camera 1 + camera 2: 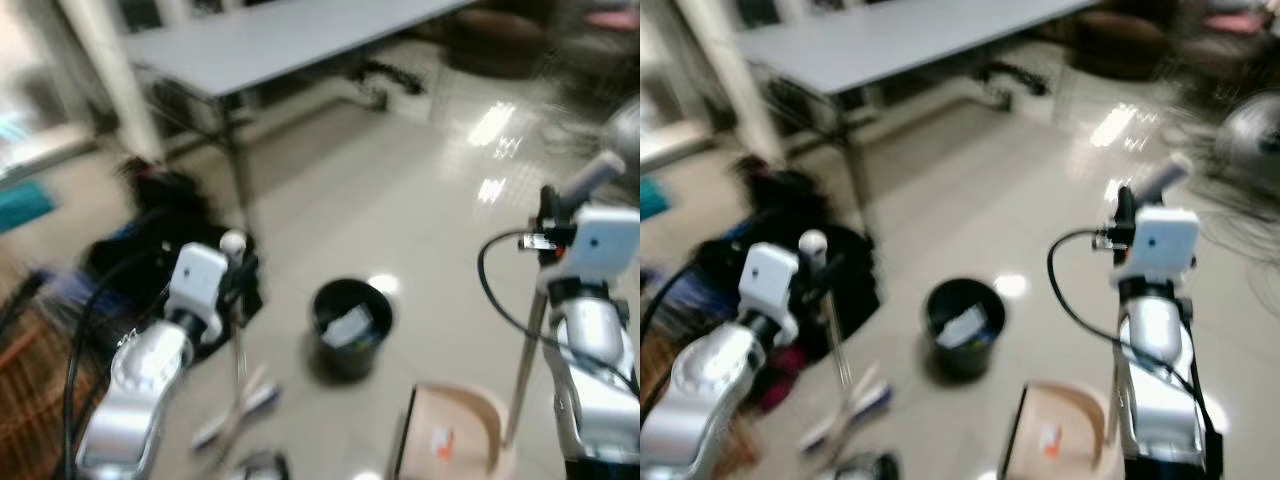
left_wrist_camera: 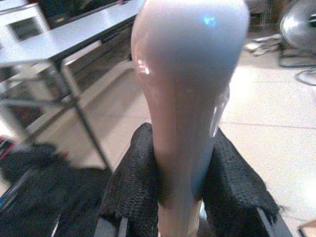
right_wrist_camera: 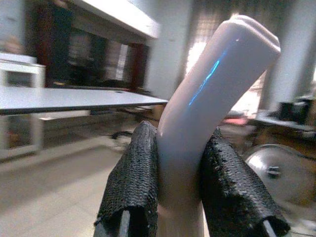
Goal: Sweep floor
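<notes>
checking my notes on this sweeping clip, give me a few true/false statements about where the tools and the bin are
1. The left gripper is shut on the broom handle. True.
2. The right gripper is open and holds nothing. False: its fingers clamp the dustpan handle.
3. The black bin stands on the floor between the two arms. True.
4. The bin is empty. False: something pale lies inside it.
5. The dustpan sits on top of the grey table. False: its beige pan is down at the floor by the right arm, and the table is farther back.
</notes>
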### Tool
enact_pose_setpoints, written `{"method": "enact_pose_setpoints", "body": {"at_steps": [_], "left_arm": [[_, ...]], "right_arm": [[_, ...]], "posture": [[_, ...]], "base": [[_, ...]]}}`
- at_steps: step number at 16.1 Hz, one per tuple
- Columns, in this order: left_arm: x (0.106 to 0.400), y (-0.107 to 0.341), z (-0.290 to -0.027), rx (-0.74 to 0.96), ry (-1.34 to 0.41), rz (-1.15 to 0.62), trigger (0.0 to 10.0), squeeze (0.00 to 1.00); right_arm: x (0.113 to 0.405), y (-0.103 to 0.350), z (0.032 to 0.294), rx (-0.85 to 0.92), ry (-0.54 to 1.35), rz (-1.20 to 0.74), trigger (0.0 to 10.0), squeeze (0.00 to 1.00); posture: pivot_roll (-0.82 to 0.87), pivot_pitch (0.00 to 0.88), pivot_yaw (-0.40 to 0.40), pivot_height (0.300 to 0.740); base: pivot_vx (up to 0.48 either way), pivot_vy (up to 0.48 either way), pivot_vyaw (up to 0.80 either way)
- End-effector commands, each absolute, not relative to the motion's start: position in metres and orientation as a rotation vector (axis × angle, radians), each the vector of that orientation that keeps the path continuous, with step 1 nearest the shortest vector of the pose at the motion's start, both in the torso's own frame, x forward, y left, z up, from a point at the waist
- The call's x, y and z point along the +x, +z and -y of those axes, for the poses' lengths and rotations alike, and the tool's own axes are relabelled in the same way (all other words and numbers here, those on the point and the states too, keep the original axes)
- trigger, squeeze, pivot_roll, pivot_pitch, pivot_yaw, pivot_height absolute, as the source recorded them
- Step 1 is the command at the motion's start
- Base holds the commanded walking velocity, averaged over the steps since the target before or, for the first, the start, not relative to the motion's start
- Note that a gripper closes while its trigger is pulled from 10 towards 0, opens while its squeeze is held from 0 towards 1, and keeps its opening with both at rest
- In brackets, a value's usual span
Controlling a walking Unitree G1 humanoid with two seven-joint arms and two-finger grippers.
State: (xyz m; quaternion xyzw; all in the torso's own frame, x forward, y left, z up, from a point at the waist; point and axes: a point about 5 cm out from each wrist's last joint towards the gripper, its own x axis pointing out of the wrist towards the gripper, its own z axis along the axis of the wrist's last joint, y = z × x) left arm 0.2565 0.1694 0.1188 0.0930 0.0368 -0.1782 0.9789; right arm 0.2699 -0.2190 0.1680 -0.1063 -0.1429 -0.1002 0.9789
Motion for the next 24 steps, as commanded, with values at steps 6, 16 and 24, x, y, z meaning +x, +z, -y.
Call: {"method": "enact_pose_setpoints", "body": {"at_steps": [6, 16, 24], "left_arm": [[0.259, 0.128, -0.169, 0.205, -0.365, -0.048, 10.0, 0.0], [0.258, 0.12, -0.179, 0.198, -0.295, -0.089, 10.0, 0.0], [0.253, 0.118, -0.185, 0.211, -0.264, -0.101, 10.0, 0.0]], "right_arm": [[0.269, 0.146, 0.198, -0.099, -0.083, 0.242, 10.0, 0.0], [0.266, 0.126, 0.165, 0.172, 0.104, 0.131, 10.0, 0.0], [0.271, 0.123, 0.155, 0.201, 0.172, 0.09, 10.0, 0.0]], "posture": [[0.03, 0.005, 0.055, 0.74], [0.05, 0.007, 0.036, 0.74], [0.08, 0.018, 0.011, 0.74]], "base": [[-0.287, 0.0, 0.0], [-0.025, -0.077, 0.23], [0.0, -0.467, 0.8]]}}
